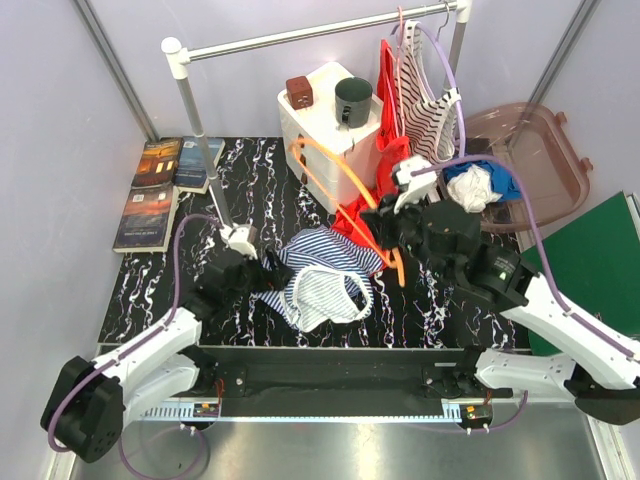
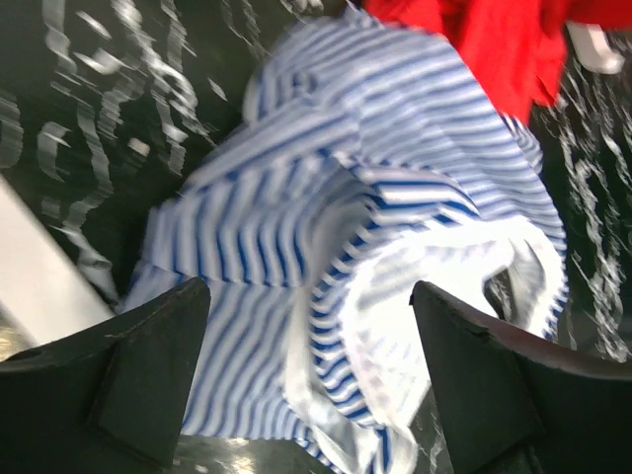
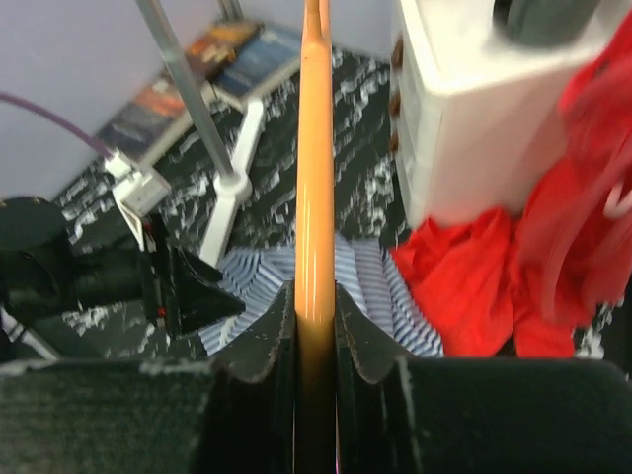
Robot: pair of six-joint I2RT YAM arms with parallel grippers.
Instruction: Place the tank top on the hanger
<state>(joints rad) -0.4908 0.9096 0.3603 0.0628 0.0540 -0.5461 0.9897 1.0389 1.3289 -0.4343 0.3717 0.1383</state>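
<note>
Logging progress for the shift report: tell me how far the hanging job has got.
Done: the right hand is clamped on the hanger. In hand: the left hand is open over the tank top. Left: it lies crumpled on the table, not on the hanger.

Left arm [image 1: 150, 350], white links with black joints, stretches forward and inward from its base at the near left corner. Its dark two-finger left gripper [image 1: 262, 268] sits low at the edge of the navy-and-white striped cloth tank top [image 1: 325, 285], jaws spread wide. In the wrist view, both black fingers [image 2: 148, 375] stand well apart over the stripes. The matching right arm [image 1: 570, 320] angles in from the near right corner, elbow bent. Its right gripper [image 1: 392, 238] is pinched tight on the thin orange plastic hanger [image 1: 340, 170], whose bar runs straight out between the closed fingers [image 3: 267, 336].
</note>
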